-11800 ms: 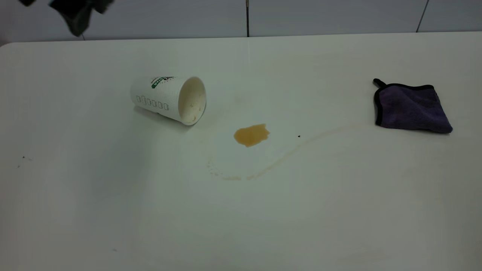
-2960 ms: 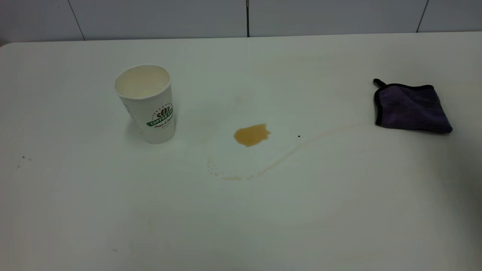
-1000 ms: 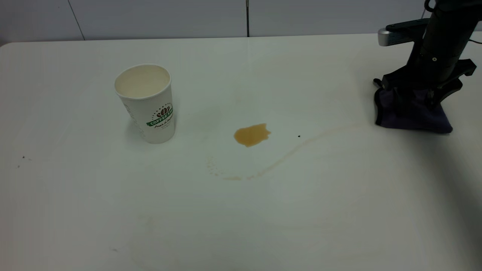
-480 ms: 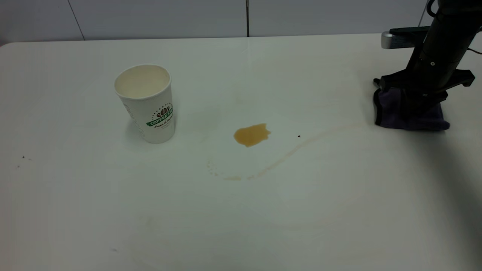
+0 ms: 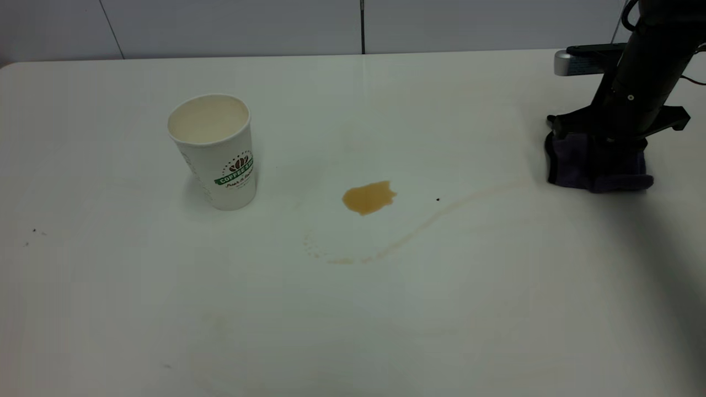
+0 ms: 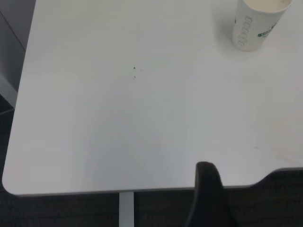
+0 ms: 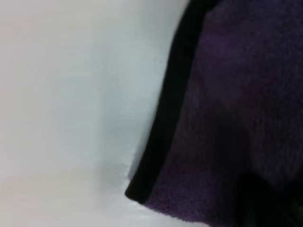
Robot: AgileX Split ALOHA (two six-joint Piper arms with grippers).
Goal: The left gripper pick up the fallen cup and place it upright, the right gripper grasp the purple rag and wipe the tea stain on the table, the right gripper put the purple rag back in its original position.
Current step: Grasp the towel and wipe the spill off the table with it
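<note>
The cup (image 5: 212,151) stands upright at the table's left, mouth up, logo facing front; it also shows in the left wrist view (image 6: 255,23). The tea stain (image 5: 368,197) lies mid-table, with a pale brown trail (image 5: 424,223) curving toward the right. My right gripper (image 5: 606,146) is down on the purple rag (image 5: 595,168) at the far right and shut on it; the cloth is bunched under it. The right wrist view shows the rag (image 7: 227,118) close up, with its black edging. My left gripper (image 6: 208,198) is out of the exterior view, held off the table's near-left edge.
The white table (image 5: 353,309) ends at a grey wall behind. Its rounded corner (image 6: 9,182) and the dark floor show in the left wrist view. A small dark speck (image 5: 438,199) lies right of the stain.
The cup was stood upright and the left arm withdrew. The right arm came down onto the rag; in the last second its jaws closed and the rag's right edge drew inward.
</note>
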